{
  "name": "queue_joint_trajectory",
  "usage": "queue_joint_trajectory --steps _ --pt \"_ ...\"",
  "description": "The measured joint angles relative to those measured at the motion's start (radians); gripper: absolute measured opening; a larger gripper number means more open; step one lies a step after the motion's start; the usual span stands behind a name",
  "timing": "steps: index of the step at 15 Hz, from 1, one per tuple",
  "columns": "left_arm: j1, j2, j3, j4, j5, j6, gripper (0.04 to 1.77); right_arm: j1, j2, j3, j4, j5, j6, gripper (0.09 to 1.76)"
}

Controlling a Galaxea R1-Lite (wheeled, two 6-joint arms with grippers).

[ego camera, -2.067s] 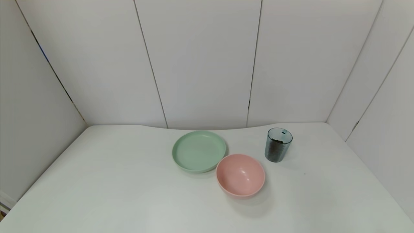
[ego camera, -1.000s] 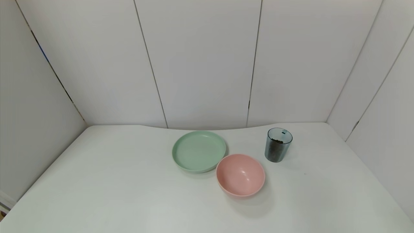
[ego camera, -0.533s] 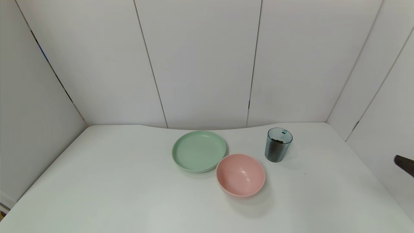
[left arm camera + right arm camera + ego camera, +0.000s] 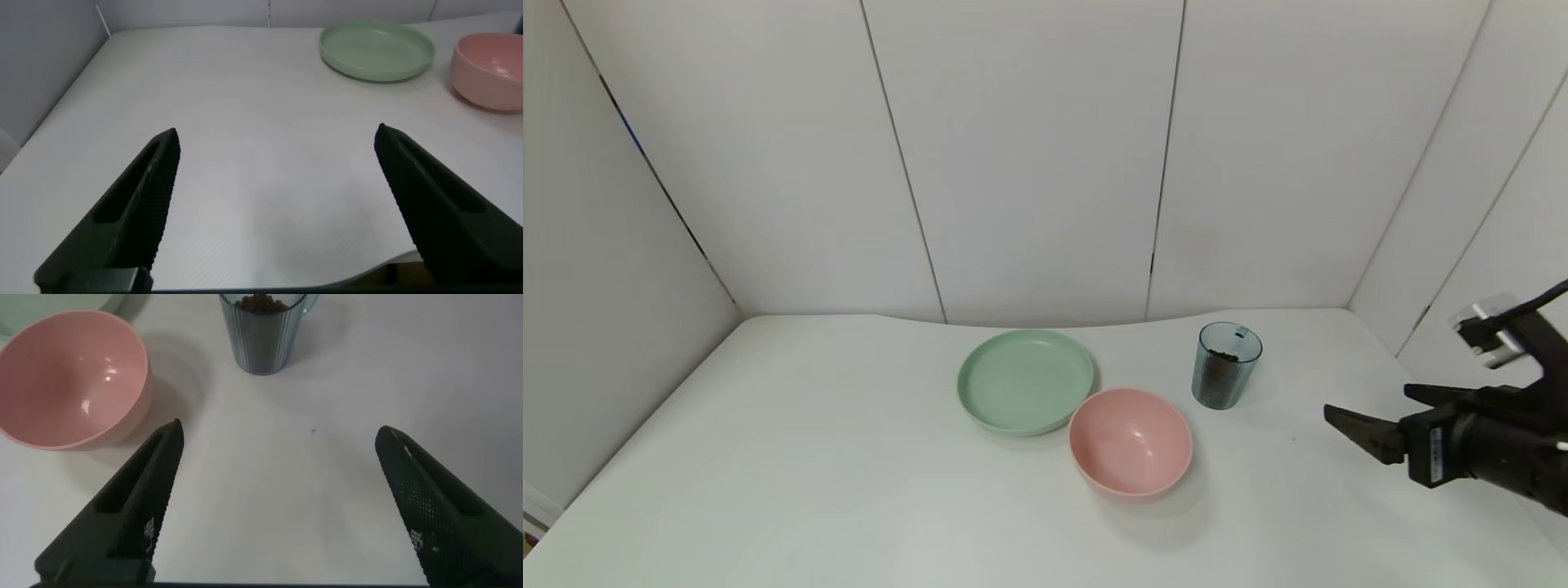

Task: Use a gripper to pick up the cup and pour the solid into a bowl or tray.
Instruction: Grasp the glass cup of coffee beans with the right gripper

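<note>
The cup (image 4: 1227, 365) stands upright at the back right of the table, with the dark brown solid (image 4: 1222, 356) inside it. The pink bowl (image 4: 1130, 441) sits empty in front and to the left of the cup. My right gripper (image 4: 1370, 404) is open and empty, to the right of the cup and well apart from it, its fingers pointing towards the cup. In the right wrist view the cup (image 4: 265, 335), the solid (image 4: 260, 302) and the bowl (image 4: 69, 380) lie beyond the open right gripper (image 4: 278, 429). My left gripper (image 4: 277, 131) is open and empty, out of the head view.
A flat pale green plate (image 4: 1025, 380) lies behind and left of the bowl, touching or nearly touching it. It also shows in the left wrist view (image 4: 376, 51) beside the bowl (image 4: 490, 69). White walls close in the white table (image 4: 809, 457) at the back and sides.
My right arm has come into the head view from the right edge and moved left towards the cup. The cup, bowl and plate have not moved.
</note>
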Motion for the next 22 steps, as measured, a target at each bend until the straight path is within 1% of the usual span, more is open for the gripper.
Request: queue_joint_trajectory --steps 3,8,11,17,22 --pt "0.0 0.0 0.0 0.0 0.0 0.0 1.72 0.041 0.17 0.053 -0.192 -0.021 0.002 1.71" --pt "0.0 0.0 0.0 0.0 0.0 0.0 1.72 0.069 0.416 0.097 -0.484 -0.036 0.007 1.71" --pt "0.0 0.0 0.0 0.0 0.0 0.0 1.72 0.089 0.515 0.099 -0.575 -0.043 0.008 1.71" --pt "0.0 0.0 0.0 0.0 0.0 0.0 1.72 0.096 0.68 0.042 -0.766 -0.07 0.008 1.71" --pt "0.0 0.0 0.0 0.0 0.0 0.0 1.72 0.088 0.768 -0.053 -0.795 -0.11 0.011 1.71"
